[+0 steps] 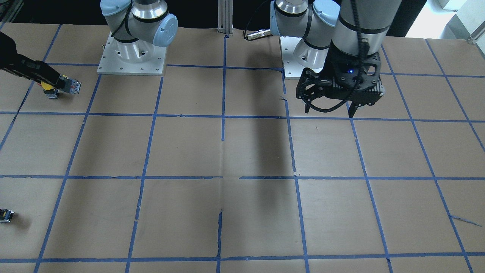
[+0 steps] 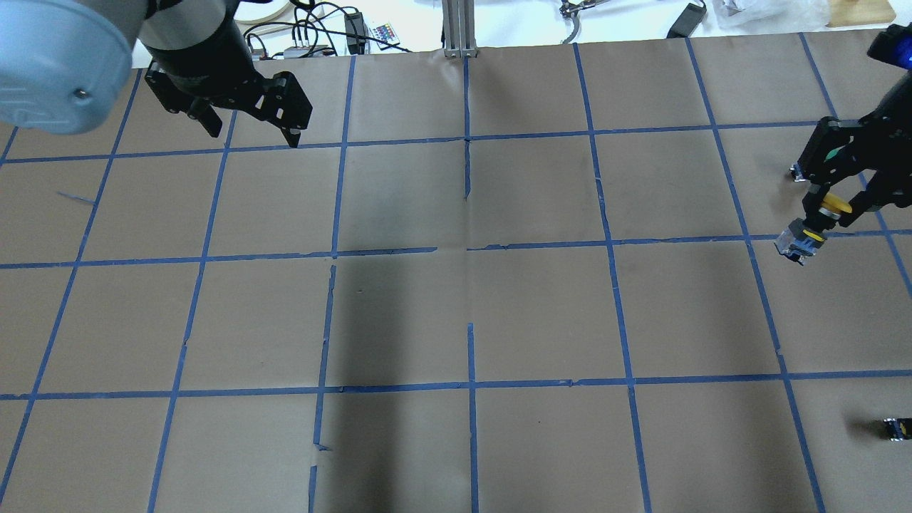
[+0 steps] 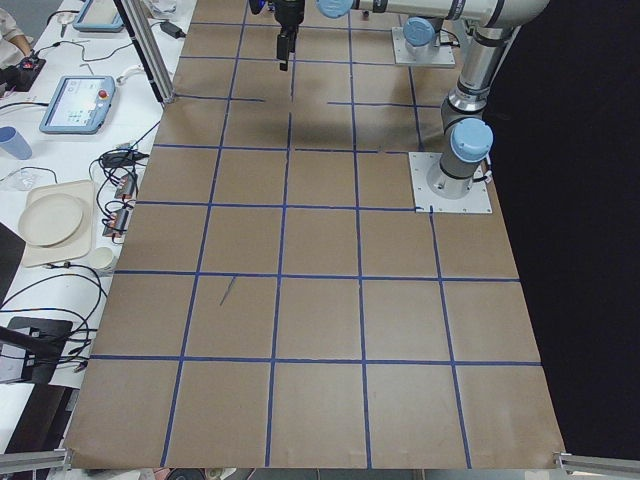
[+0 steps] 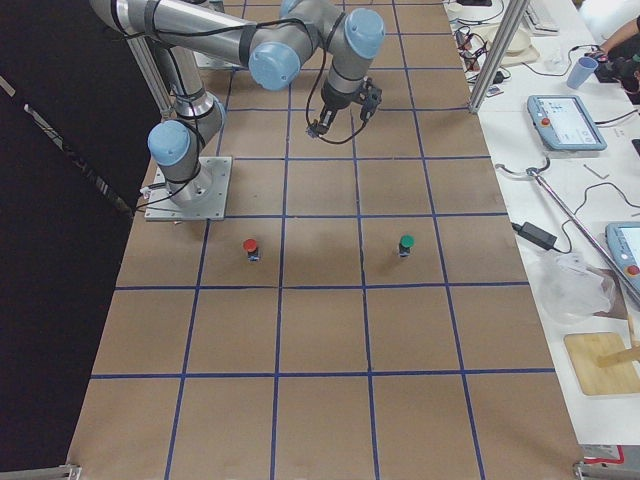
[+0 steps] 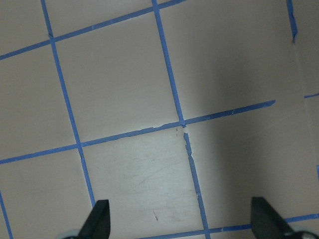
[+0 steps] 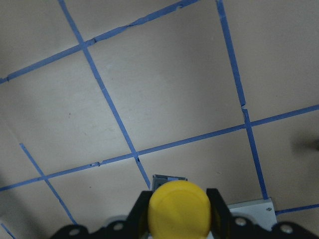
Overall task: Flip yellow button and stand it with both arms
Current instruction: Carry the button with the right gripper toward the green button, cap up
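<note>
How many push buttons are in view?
3: the yellow button in the right claw; a red button and a green button standing on the table. Others may be hidden.

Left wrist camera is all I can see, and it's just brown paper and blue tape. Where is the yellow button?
Observer: The right gripper is shut on the yellow button, far over on the robot's right side.
Operator: Is it standing up?
Observer: No. It's held roughly upright but looks lifted off the table, with its grey body poking out from the gripper.
Operator: Are there other buttons?
Observer: Yes. A red-capped button and a green-capped button stand on the table. Only the right-end camera shows them.
</note>
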You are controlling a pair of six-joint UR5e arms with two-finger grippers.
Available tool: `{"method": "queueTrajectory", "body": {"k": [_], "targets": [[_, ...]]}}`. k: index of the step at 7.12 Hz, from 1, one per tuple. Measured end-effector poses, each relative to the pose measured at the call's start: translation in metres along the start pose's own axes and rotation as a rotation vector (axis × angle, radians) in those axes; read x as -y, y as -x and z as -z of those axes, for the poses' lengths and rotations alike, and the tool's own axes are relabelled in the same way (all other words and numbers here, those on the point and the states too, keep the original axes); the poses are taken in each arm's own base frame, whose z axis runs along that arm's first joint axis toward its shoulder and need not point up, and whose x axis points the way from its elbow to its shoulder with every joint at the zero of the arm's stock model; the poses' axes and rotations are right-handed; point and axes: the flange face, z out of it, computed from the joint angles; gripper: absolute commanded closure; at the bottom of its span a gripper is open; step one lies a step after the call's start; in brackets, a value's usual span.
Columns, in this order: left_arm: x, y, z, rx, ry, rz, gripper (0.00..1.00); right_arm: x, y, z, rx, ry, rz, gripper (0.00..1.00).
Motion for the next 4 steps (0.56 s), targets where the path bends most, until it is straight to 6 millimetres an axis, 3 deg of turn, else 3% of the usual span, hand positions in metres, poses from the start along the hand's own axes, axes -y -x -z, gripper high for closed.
{"method": "queueTrajectory", "body": {"k": [2, 4], "targets": [[-0.003, 0.023, -0.006, -0.046, 0.03, 0.064, 0.01, 0.016, -0.028, 0.004, -0.07, -0.043, 0.097, 0.97], [-0.003, 0.026, -0.011, -0.047, 0.06, 0.094, 0.01, 0.025, -0.036, 0.009, -0.133, -0.077, 0.426, 0.97]]}}
